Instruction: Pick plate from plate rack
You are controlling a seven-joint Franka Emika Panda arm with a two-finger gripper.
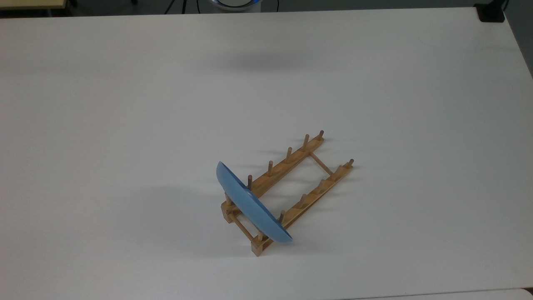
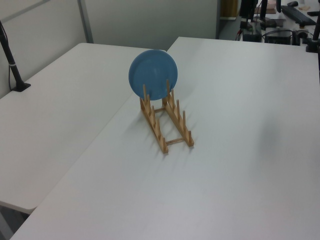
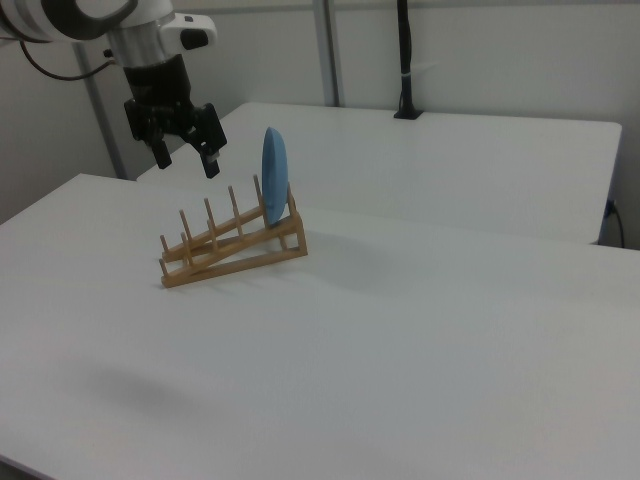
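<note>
round smooth blue plate [image 1: 250, 203] upright between wooden rack [image 1: 297, 183] pegs.

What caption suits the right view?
Open gripper hovers above plate rack holding upright light-blue plate.

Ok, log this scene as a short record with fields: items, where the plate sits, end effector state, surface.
items: plate, plate rack
plate pose: on edge, standing in the end slot of the plate rack, at the raised end in the right view
other slots: empty pegs
end effector: open, in the air, apart from the plate, toward the right view's left of it and above the rack
contact: none between end effector and plate
surface: white table
task status: plate not yet picked
</note>
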